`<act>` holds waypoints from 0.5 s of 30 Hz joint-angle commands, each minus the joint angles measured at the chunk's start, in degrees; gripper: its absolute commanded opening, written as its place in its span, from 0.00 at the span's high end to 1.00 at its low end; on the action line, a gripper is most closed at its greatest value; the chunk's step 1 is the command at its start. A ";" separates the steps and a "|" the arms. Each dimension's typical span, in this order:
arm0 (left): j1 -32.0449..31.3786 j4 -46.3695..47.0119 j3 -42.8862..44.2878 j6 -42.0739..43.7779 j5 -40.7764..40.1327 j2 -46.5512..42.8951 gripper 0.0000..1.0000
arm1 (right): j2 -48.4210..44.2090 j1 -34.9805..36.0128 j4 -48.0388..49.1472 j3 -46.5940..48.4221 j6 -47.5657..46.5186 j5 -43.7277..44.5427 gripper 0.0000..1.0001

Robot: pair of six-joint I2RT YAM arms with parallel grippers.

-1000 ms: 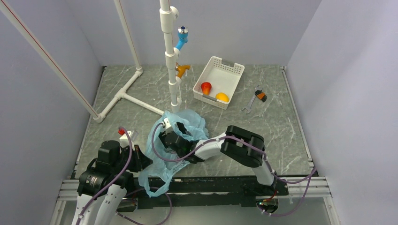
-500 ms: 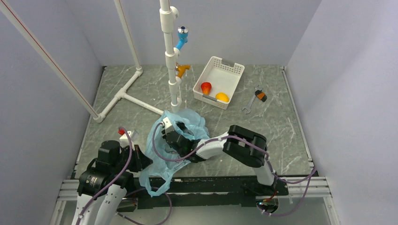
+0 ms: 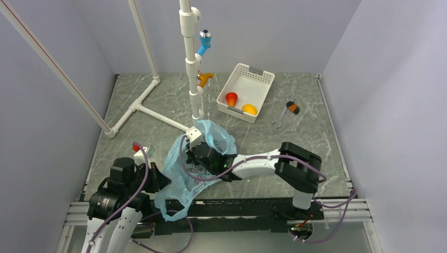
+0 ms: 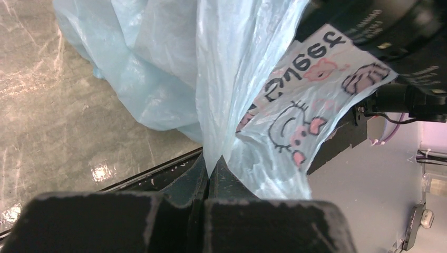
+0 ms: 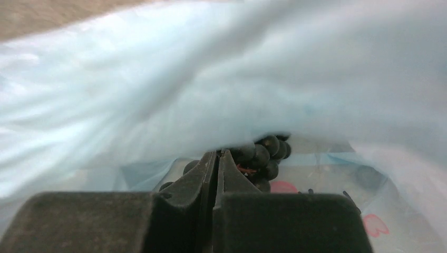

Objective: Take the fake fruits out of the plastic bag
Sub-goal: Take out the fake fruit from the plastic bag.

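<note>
The light-blue plastic bag point(image 3: 179, 171) lies crumpled at the near middle of the table. My left gripper point(image 4: 211, 161) is shut on a fold of the plastic bag point(image 4: 174, 68) at its near edge. My right gripper point(image 5: 217, 153) reaches inside the plastic bag point(image 5: 211, 79), jaws together, with a bunch of dark grapes point(image 5: 263, 153) straddling its tips; a bag fold hides the exact contact. From above, only the right wrist point(image 3: 205, 155) shows within the bag. A red-orange fruit point(image 3: 231, 98) and a yellow-orange fruit point(image 3: 249, 109) lie in the white basket point(image 3: 248, 79).
A white pipe stand point(image 3: 192, 68) rises just behind the bag, with pipes running left along the table. An orange-handled wrench point(image 3: 288, 109) lies right of the basket. A small red part point(image 3: 139, 150) sits on the left gripper's camera mount.
My right gripper has closed inside the bag, and its arm has stretched out longer, with the elbow swung to the right. The bag's top has shifted toward the pipe stand.
</note>
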 commanded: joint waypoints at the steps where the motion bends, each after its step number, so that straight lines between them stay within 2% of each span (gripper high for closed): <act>1: 0.60 1.18 0.07 0.32 0.43 0.69 1.00 | -6.09 0.44 -0.06 -1.11 1.19 -3.05 1.00; 15: 0.64 3.59 -0.34 -5.61 -3.25 -1.06 1.00 | -18.37 2.87 -6.56 -5.10 4.24 -20.98 1.00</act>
